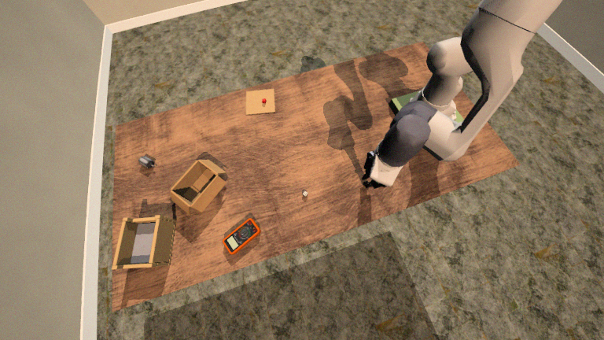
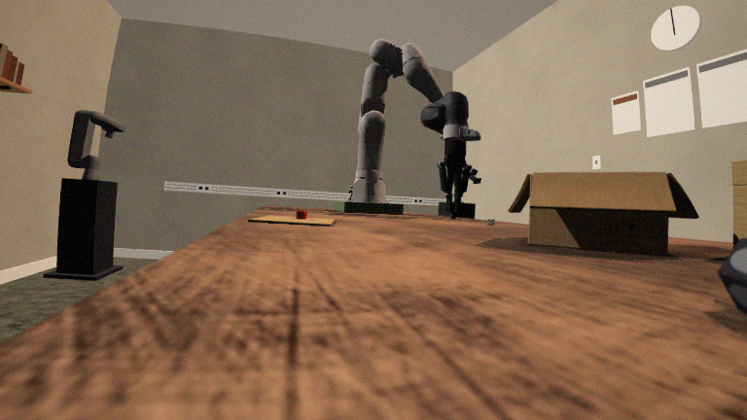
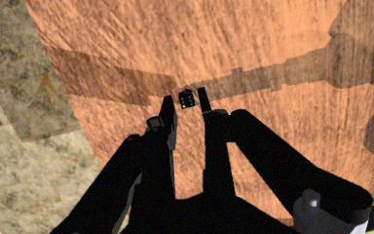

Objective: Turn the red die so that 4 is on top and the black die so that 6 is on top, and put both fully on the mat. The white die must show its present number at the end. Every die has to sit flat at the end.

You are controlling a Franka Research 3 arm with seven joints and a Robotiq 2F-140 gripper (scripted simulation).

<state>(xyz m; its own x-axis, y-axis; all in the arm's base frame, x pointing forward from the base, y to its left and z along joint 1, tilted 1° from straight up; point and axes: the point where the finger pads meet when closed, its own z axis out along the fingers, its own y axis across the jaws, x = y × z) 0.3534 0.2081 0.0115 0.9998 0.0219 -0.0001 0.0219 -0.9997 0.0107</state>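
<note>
My gripper (image 1: 366,181) (image 2: 453,214) (image 3: 187,102) points down low over the table, its fingers partly open. The black die (image 3: 186,98) shows between the fingertips in the wrist view, with a gap on both sides. Its visible face has two rows of pale pips, apparently six. It is hidden in the top and exterior views. The red die (image 1: 263,101) (image 2: 301,214) sits on the tan square mat (image 1: 252,108) (image 2: 269,221); its top number is too small to read. The white die (image 1: 304,193) (image 2: 490,222) is on the table, its number unreadable.
An open cardboard box (image 1: 209,191) (image 2: 597,228), a wooden crate (image 1: 155,242), an orange-edged multimeter (image 1: 241,236) and a small grey object (image 1: 146,161) stand on the far part of the table. The table's edge (image 3: 73,114) passes left of the gripper in the wrist view.
</note>
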